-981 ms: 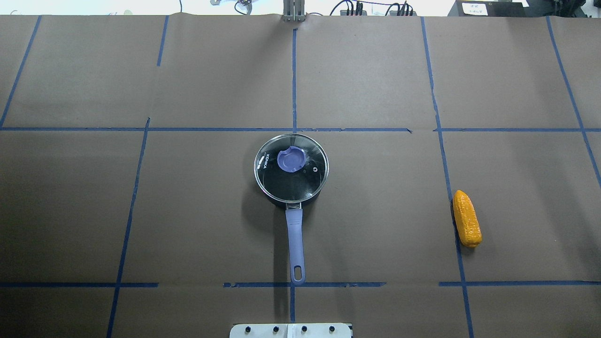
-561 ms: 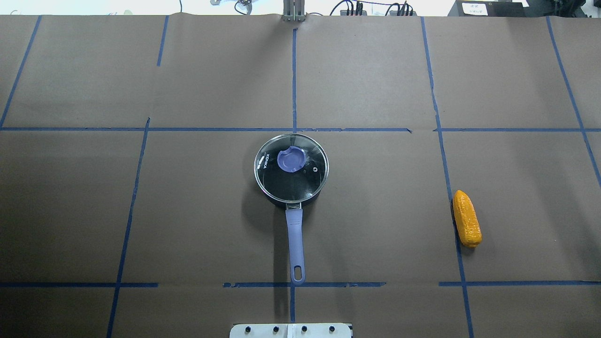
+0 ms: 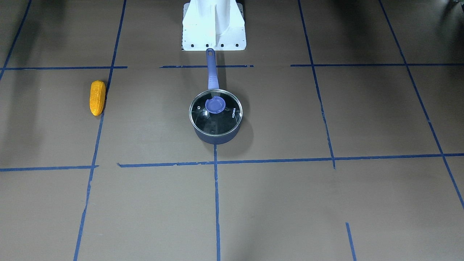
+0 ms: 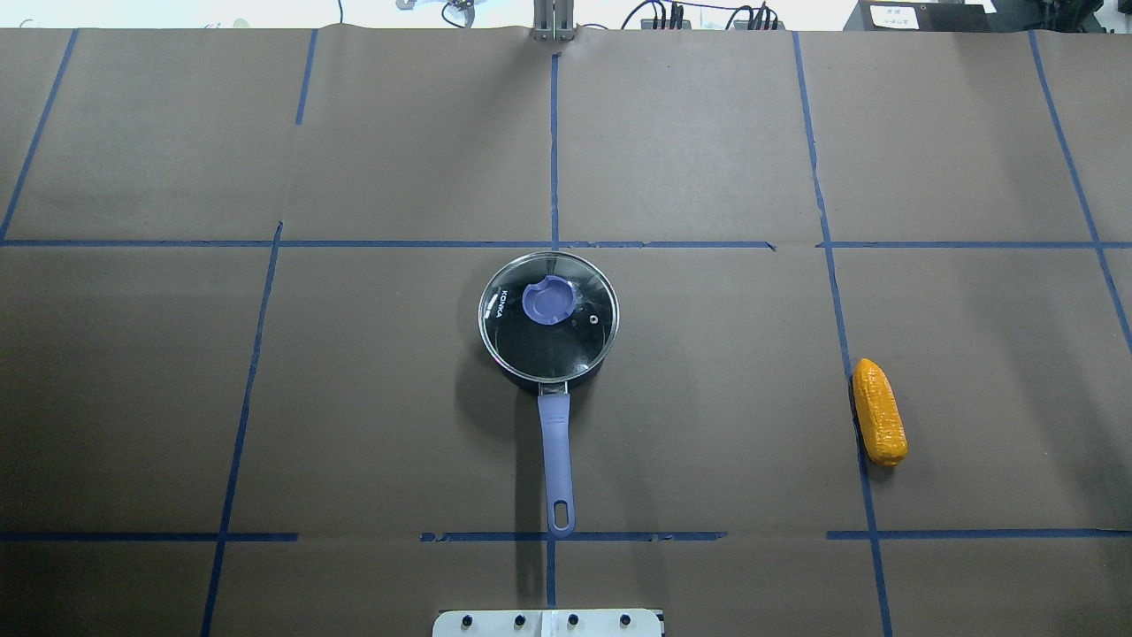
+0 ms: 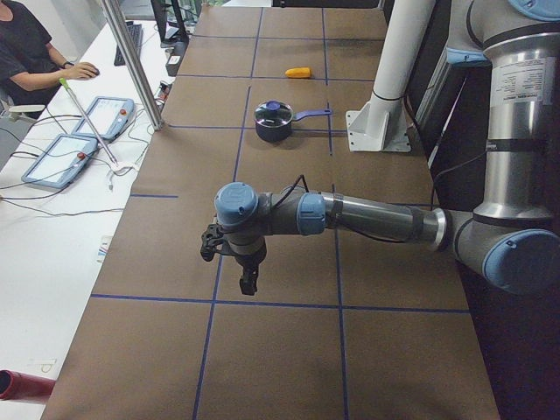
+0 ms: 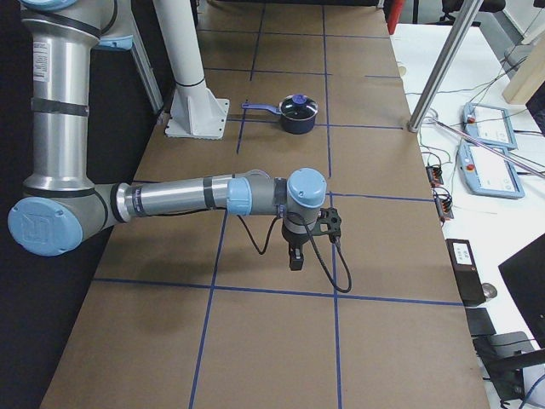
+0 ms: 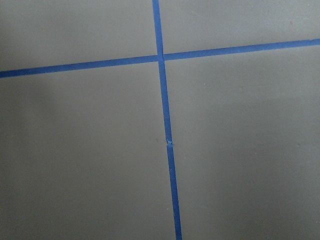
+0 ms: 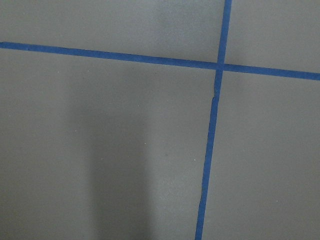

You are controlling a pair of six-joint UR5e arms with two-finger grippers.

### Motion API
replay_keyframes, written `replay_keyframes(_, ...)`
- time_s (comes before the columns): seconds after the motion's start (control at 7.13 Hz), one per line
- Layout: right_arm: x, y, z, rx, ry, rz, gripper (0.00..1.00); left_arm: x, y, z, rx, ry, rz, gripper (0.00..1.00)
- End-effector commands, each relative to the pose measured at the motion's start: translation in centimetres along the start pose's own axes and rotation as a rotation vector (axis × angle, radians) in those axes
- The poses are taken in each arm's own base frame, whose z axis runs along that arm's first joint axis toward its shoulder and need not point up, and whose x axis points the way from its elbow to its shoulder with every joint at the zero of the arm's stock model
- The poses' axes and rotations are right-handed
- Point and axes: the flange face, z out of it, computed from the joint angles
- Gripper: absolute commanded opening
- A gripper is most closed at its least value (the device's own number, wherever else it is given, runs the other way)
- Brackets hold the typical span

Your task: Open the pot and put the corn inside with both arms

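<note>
The pot [image 4: 529, 380] stands at the table's middle with its glass lid [image 4: 579, 341] on and its periwinkle handle [image 4: 557, 460] pointing at the robot base; it also shows in the front view [image 3: 215, 138]. The corn [image 4: 879, 411] lies on the table far to the pot's right, and shows in the front view [image 3: 97, 98]. My left gripper [image 5: 249, 282] shows only in the left side view, far from the pot, pointing down over bare paper. My right gripper [image 6: 295, 258] shows only in the right side view, likewise far off. I cannot tell whether either is open or shut.
The white base pedestal [image 3: 214, 25] stands just behind the handle's end. Blue tape lines cross the brown paper table cover [image 4: 265, 398]. An operator [image 5: 26, 44], teach pendants [image 5: 79, 149] and a metal post [image 5: 131, 61] are beyond the far edge.
</note>
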Motion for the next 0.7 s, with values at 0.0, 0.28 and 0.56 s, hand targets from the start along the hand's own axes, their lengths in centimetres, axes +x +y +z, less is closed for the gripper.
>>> replay_keyframes(0.0, -0.3, -0.1, -0.1, 0.019, -0.006, -0.021, 1.0, 13.7, -1.8, 0.7, 0.001, 0.062, -0.009, 1.0)
replay_keyframes(0.28, -0.8, -0.5, -0.3, 0.056, -0.009, -0.068, 1.0, 30.7, -1.2, 0.2, -0.015, 0.135, -0.012, 1.0)
replay_keyframes(0.56, -0.7, -0.2, 0.0, 0.049, -0.018, -0.064, 1.0, 48.0, 0.5, -0.7, 0.056, 0.154, -0.01, 1.0)
